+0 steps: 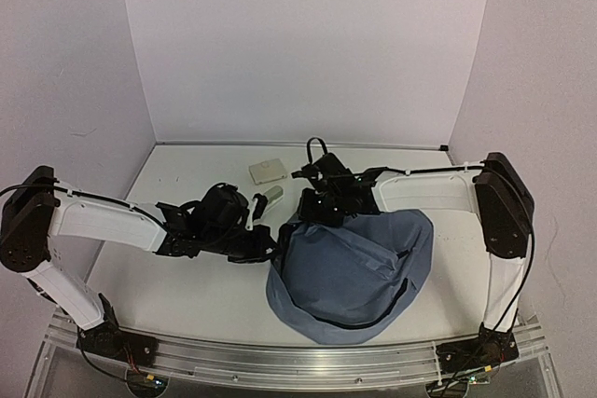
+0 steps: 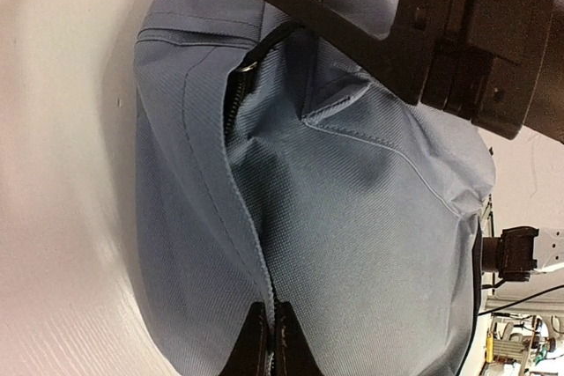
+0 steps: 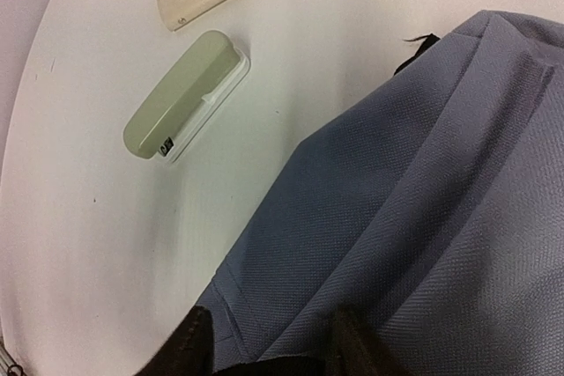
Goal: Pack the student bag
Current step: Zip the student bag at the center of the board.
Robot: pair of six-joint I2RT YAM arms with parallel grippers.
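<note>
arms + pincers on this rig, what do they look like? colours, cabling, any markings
Left arm and right arm: white link shells, black joint housings, thin black cables along the links. Left pincer and right pincer: two black fingers each. No markings legible.
</note>
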